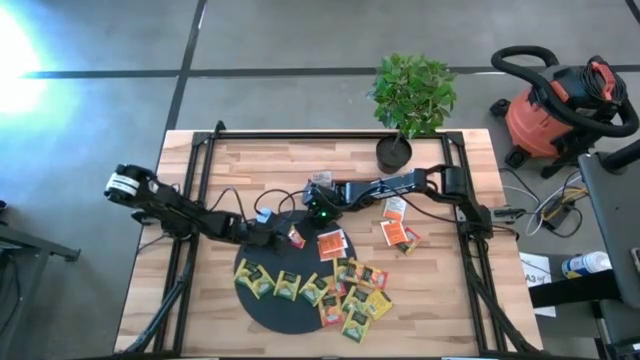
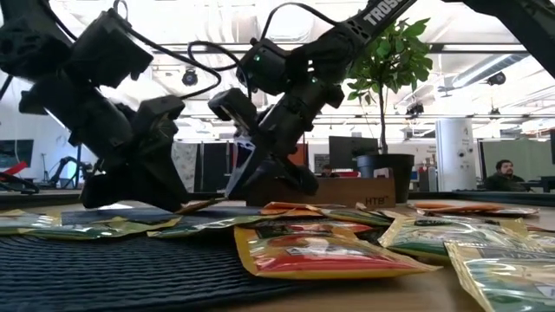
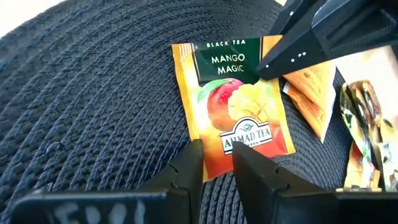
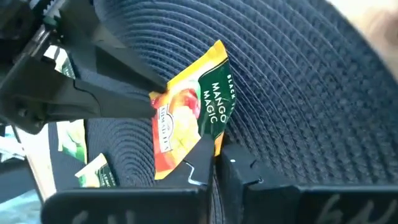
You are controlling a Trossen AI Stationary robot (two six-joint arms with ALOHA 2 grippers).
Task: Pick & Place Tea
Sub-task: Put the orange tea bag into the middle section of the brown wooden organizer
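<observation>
Orange-and-green paper is what both arms are meeting over: a small square mango tea sachet (image 3: 233, 102) held just above the large round black woven mat (image 1: 262, 305), near its far edge. I am watching the right end effector (image 4: 216, 158) clamping its fingers together on one edge of that sachet, while the left end effector (image 3: 214, 163) is straddling the opposite edge, its fingers only narrowly apart around the paper. I judge this pick as done, with the place not yet made.

A row of yellow and green tea sachets (image 1: 300, 285) is lying across the mat, and more orange-red ones (image 1: 399, 232) are sitting on the bare wooden counter (image 1: 190, 290) beside it, so much seems left to do. The two arms are crowding each other over one sachet. A potted green plant (image 1: 410, 100) is standing at the counter's far edge, an orange shop vacuum (image 1: 555, 110) on the floor beyond.
</observation>
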